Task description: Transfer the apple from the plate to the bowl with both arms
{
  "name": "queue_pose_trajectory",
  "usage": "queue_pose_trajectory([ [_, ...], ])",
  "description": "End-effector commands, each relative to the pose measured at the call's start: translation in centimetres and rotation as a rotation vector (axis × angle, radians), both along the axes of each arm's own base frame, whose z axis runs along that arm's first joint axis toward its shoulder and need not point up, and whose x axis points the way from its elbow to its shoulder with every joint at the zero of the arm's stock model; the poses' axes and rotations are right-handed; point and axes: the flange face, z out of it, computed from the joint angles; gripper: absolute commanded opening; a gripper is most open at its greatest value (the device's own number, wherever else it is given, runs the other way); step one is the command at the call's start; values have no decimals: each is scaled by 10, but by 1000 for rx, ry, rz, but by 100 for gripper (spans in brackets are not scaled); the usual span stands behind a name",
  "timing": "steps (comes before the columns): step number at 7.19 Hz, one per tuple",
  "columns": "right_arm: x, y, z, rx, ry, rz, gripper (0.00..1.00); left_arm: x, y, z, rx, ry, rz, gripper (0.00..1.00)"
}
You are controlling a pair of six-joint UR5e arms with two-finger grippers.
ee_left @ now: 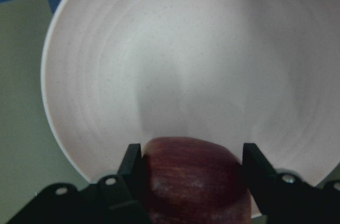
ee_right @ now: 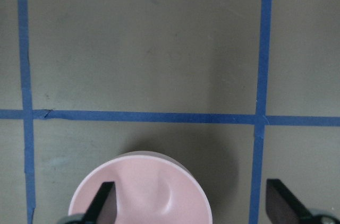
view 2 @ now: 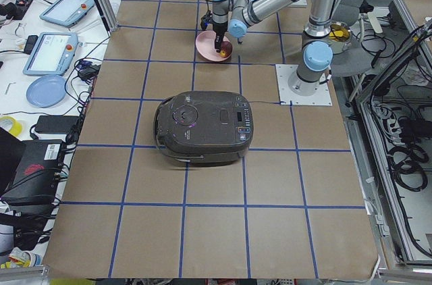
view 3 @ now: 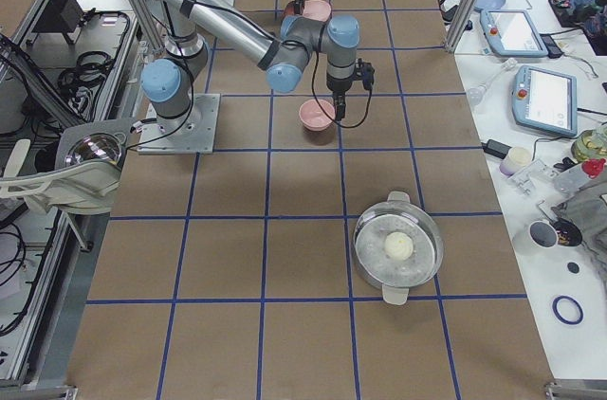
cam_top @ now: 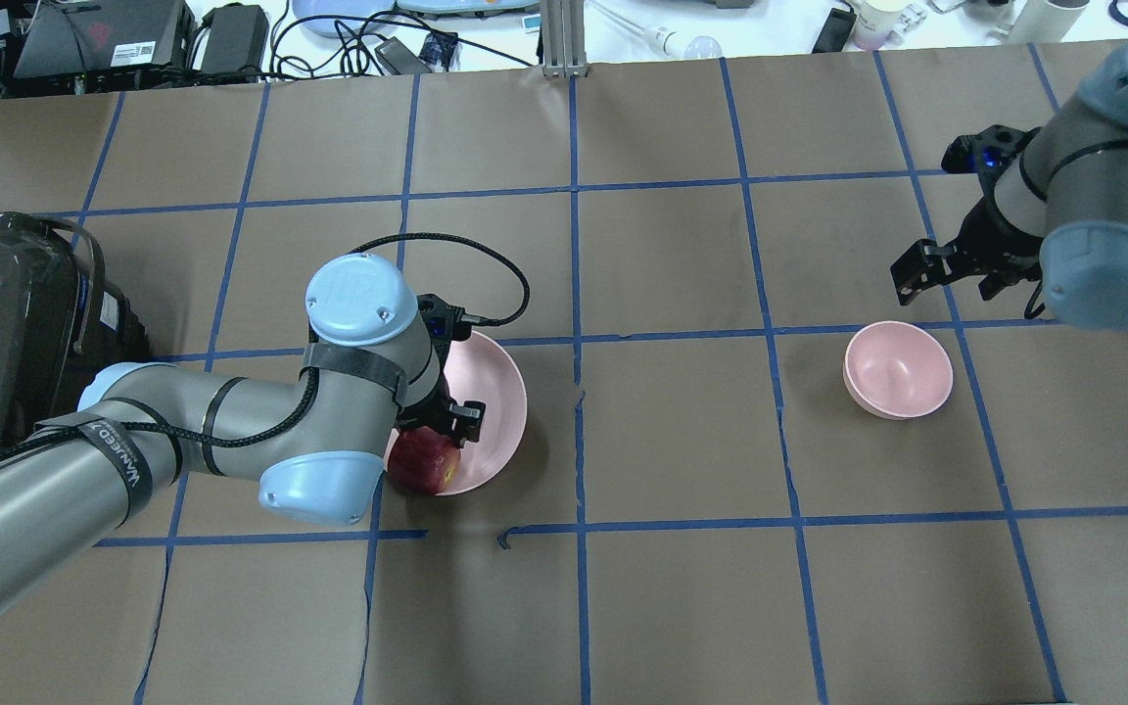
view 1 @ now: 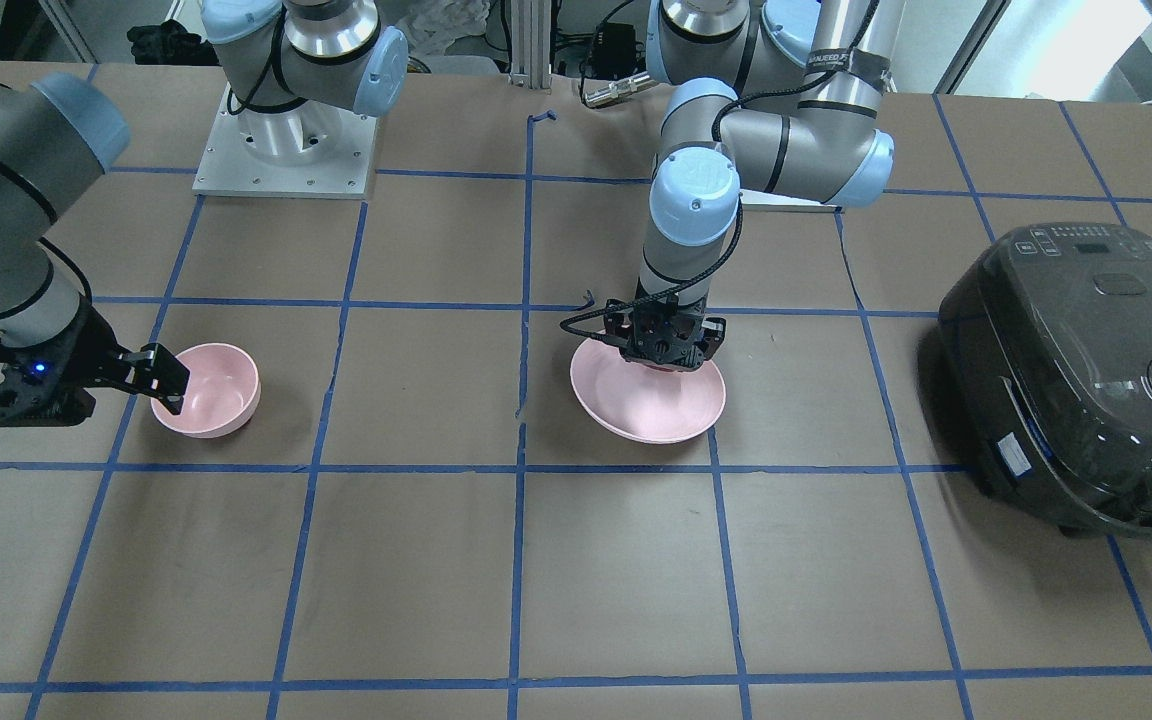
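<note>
One firm pinch: holds the apple (ee_left: 194, 181) in the left gripper (ee_left: 192, 152), fingers shut against its dark red sides, at the robot-side edge of the plate (ee_left: 133, 75); cannot tell whether lifted clear or resting there. Looks hard, smooth-skinned and fairly light; could slip from an off-centre hold or bruise under a hard squeeze, so best taken across the widest part. Beyond, offers a flat brown-paper table (cam_top: 672, 294) taped in blue squares, with open room between plate and bowl (ee_right: 141, 192). Hangs the right gripper (ee_right: 191, 189) just beside that bowl, fingers spread wide, holding nothing. Farther off, shows a dark rice cooker (view 1: 1086, 370), well apart at the left end.
</note>
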Motion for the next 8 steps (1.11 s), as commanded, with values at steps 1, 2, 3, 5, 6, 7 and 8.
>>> queue_pose_trajectory([
  [1,-8,13,-29,22,-4,-31,65,-1,-4,3,-11,8,-3,56],
  [2,-19,23,-39,53,-16,-81,43,-2,-6,6,-20,9,-2,47],
  [3,-31,40,-55,83,-32,-126,30,-4,-9,12,-35,16,3,19],
  [5,-33,49,-63,96,-40,-144,0,-10,-11,28,-53,51,-4,0],
  [6,-34,48,-62,94,-40,-151,0,-13,-15,35,-66,63,-2,0],
  [7,-32,44,-59,76,-63,-168,0,-19,-24,48,-88,90,-2,0],
  [8,-29,33,-45,52,-70,-178,0,-23,-33,61,-98,98,19,0],
])
